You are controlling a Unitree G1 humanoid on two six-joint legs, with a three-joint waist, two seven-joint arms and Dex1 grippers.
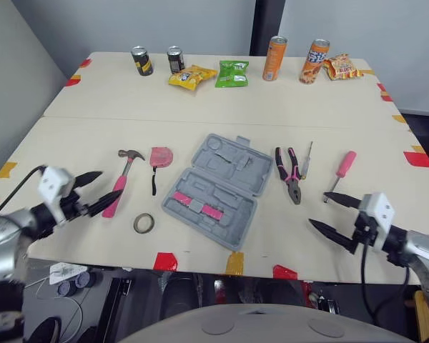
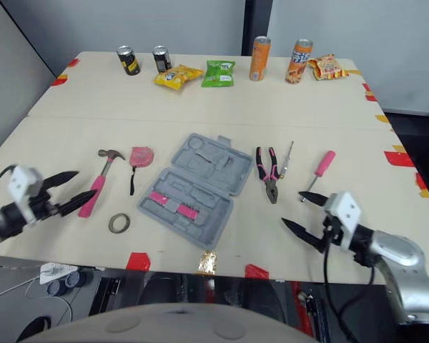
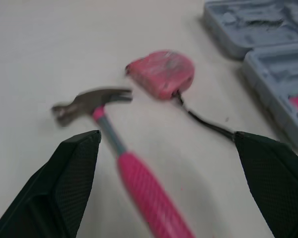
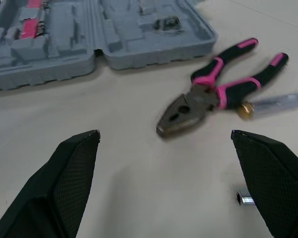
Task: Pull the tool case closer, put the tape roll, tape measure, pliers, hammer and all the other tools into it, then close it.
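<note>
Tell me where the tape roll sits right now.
In the left eye view, the tape roll lies flat near the front edge of the table, on the robot's left, between the hammer and the open tool case.

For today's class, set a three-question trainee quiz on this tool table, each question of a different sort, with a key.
1. True or false: the tool case lies open on the table.
2. Which tool lies nearest the left gripper? A) hammer B) pliers C) screwdriver
3. Fill in: the fingers of the right gripper are ___ (open/shut).

Key: 1 true; 2 A; 3 open.
</note>
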